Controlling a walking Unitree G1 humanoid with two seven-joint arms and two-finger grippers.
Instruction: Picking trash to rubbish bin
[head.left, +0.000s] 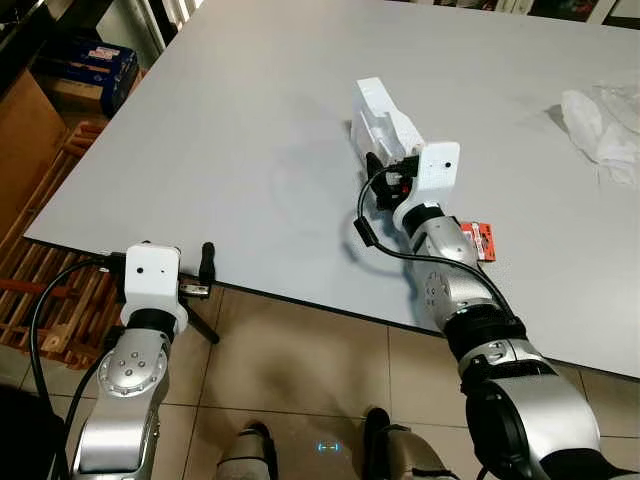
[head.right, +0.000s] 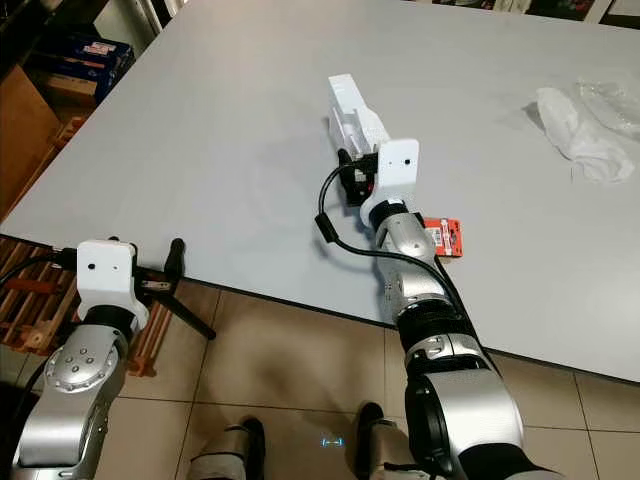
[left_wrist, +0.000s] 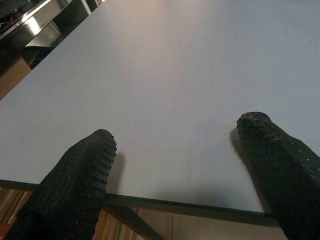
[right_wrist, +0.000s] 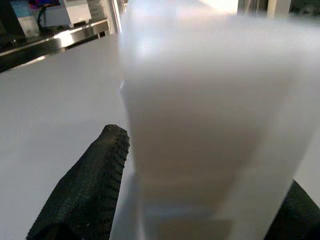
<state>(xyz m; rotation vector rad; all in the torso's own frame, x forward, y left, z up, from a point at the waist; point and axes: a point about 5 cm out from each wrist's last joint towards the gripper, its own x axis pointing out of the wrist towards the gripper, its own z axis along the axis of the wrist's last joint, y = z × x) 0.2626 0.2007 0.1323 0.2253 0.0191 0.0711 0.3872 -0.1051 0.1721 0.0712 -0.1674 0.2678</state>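
Note:
A white foam packing block (head.left: 382, 118) lies on the grey table (head.left: 240, 140), near its middle. My right gripper (head.left: 385, 178) reaches over the front edge and is open around the block's near end. In the right wrist view the block (right_wrist: 210, 125) sits between the two black fingers (right_wrist: 95, 190). A small red packet (head.left: 483, 240) lies on the table beside my right forearm. Crumpled white plastic (head.left: 605, 125) lies at the far right. My left gripper (left_wrist: 175, 165) is open with nothing in it, at the table's front left edge (head.left: 205, 295).
Wooden pallets (head.left: 40, 290) and cardboard boxes (head.left: 25, 120) stand left of the table, with a blue carton (head.left: 95, 60) behind them. Tiled floor (head.left: 300, 370) runs under the front edge, where my feet show.

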